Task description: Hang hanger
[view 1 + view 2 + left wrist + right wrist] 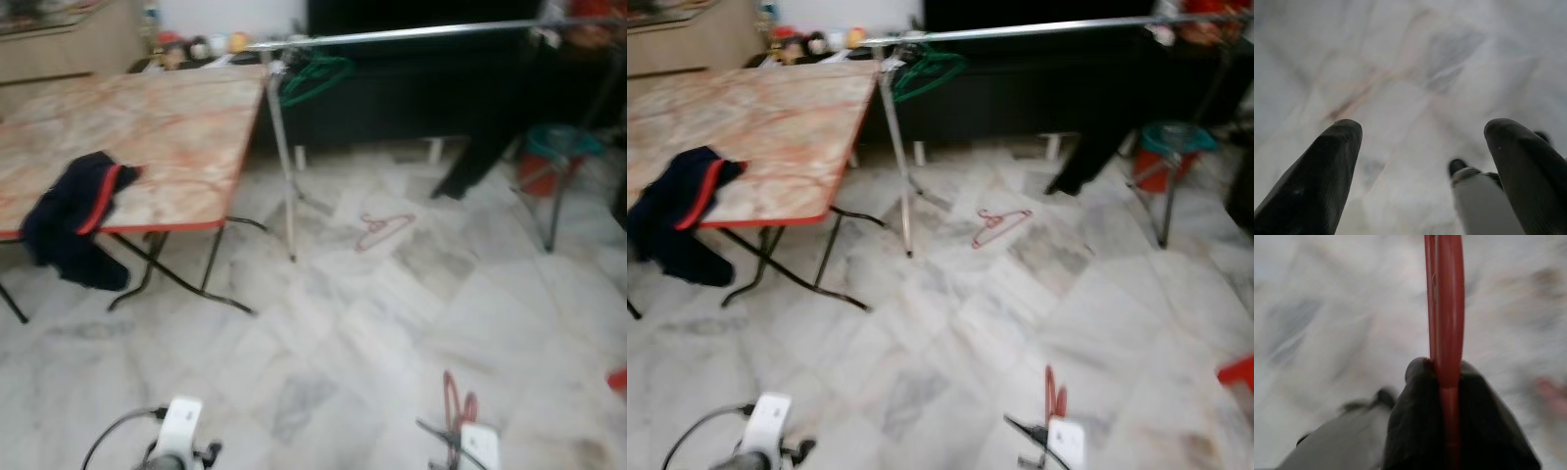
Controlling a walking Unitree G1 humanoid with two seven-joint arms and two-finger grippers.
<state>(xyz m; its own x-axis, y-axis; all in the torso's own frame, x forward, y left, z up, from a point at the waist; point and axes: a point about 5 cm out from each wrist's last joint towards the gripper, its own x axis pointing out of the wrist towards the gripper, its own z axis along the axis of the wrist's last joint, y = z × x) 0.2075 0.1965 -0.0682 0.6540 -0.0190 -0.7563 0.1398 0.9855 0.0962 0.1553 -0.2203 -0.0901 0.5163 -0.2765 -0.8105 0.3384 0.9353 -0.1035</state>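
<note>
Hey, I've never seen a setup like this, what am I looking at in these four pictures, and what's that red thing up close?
This is a walking robot with two arms. The two wide pictures come from cameras in its head, looking down at a marble floor. The close-ups come from cameras on its wrists. The right gripper is shut on a red hanger, which also pokes up at the bottom of the head views. The left gripper is open over bare floor. Ahead stands a metal clothes rail with a green hanger on it, a folding table with a dark garment draped over its edge, and a pink hanger lying on the floor.
</note>
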